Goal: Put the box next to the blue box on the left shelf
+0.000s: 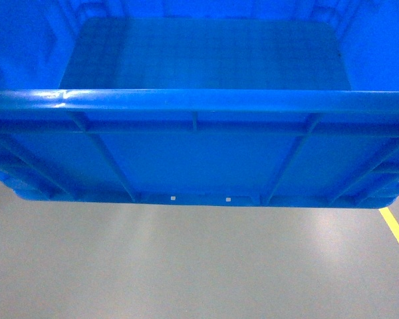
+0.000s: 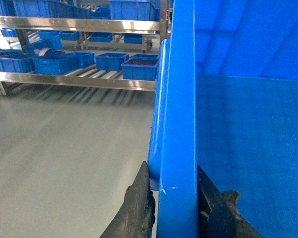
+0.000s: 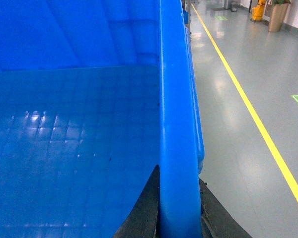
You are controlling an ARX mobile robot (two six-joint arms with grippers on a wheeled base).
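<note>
The box [image 1: 199,153], a large bright-blue ribbed crate, fills the upper half of the head view and hangs above the grey floor. My left gripper [image 2: 171,171] is shut on its left rim [image 2: 181,99], one finger outside and one inside. My right gripper [image 3: 179,176] is shut on the right rim [image 3: 176,99] the same way. Neither gripper shows in the head view. The box [image 3: 64,148] is empty inside. The left shelf [image 2: 84,79], a silvery rack with a roller deck, stands across the floor in the left wrist view. Several smaller blue boxes [image 2: 139,67] sit on it.
A higher deck of the rack [image 2: 79,24] also carries blue crates. A yellow floor line [image 3: 248,109] runs along the right of the box, also seen as the yellow line [image 1: 396,229]. A yellow cart [image 3: 260,10] stands far down the aisle. Grey floor [image 1: 186,266] lies below.
</note>
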